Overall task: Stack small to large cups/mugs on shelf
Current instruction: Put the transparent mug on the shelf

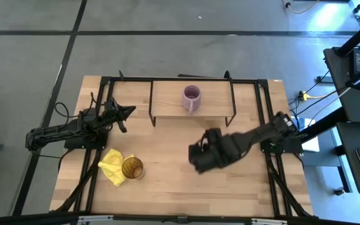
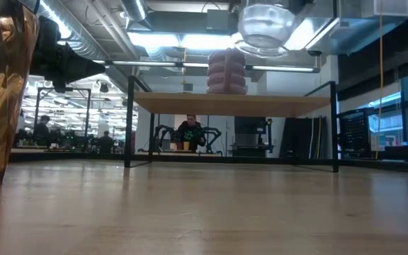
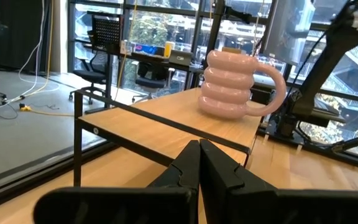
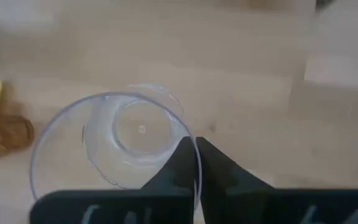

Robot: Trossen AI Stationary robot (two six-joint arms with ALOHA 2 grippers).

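The right tool (image 4: 196,163) is clamped on the rim of the clear glass cup (image 4: 114,146), held above mid-table. The purple mug (image 1: 192,98) stands on the shelf (image 1: 167,100); the amber tumbler (image 1: 132,167) sits near-left beside the yellow cloth (image 1: 112,164). The left tool (image 3: 199,163), fingers together, waits left of the shelf.

We see our left gripper's fingers (image 3: 199,163) pressed together at 6 o'clock — the purple mug (image 3: 235,85) on the shelf (image 3: 185,115) toward 12.
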